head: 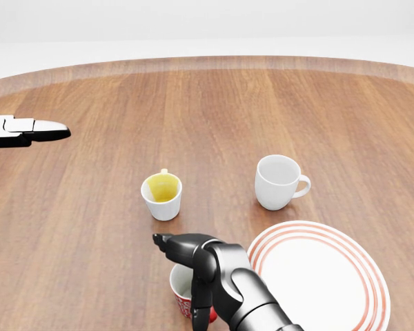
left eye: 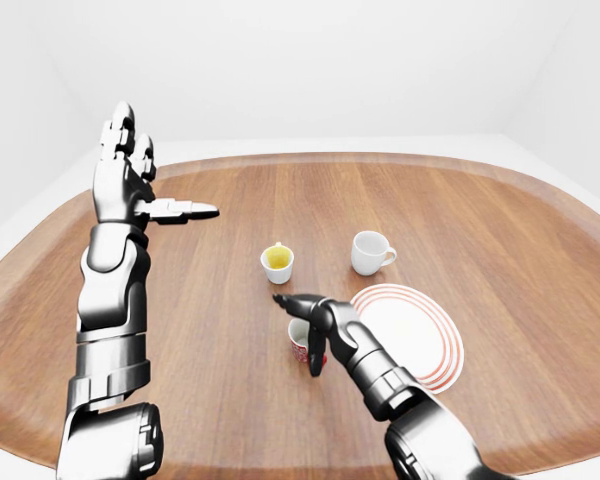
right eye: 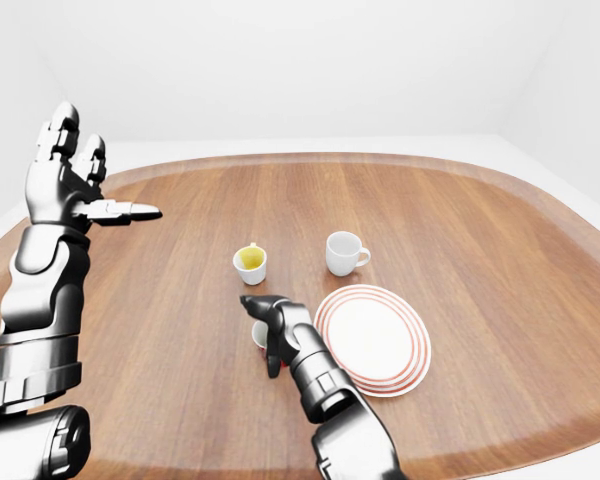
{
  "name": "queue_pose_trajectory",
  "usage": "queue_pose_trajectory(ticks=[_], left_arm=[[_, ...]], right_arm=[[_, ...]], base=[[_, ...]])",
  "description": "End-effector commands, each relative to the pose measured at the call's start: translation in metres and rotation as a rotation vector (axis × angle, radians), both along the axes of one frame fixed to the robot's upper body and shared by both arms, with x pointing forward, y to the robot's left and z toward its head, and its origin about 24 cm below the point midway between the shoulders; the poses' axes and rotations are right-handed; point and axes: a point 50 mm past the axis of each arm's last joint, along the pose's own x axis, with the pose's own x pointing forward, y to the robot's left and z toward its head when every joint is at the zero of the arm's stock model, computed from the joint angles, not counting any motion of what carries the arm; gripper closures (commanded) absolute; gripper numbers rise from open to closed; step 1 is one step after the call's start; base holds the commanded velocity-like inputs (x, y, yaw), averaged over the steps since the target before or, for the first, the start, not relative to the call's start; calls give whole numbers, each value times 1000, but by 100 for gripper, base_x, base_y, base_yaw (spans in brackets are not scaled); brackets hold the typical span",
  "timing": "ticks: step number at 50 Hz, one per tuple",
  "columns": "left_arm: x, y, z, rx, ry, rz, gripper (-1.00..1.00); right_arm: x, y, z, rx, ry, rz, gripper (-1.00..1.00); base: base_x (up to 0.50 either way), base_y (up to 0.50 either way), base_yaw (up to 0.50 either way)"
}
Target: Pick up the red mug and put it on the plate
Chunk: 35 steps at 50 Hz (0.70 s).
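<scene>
Where the red mug (head: 183, 288) stands — yellow cup (head: 162, 196) near.

The right black three-finger hand (head: 193, 265) reaches in from the bottom of the head view, fingers spread, one pointing down, another stretched left. The left black three-finger hand (left eye: 130, 185) is raised high at left, fingers spread, forearm upright.

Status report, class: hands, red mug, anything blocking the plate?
Right hand open over red mug. Left hand open, raised. Plate bare, beside mug; path unobstructed.
</scene>
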Motion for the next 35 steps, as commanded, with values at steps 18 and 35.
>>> queue_pose_trajectory(ticks=[18,35], left_arm=[[0,-1,-3,-3,10,-4,-100],[-1,-1,-3,-6,4,-4,-100]], right_arm=[[0,0,-3,-1,8,-5,94],[-1,0,-2,-3,6,0,100]], base=[[0,0,0],[0,0,0]])
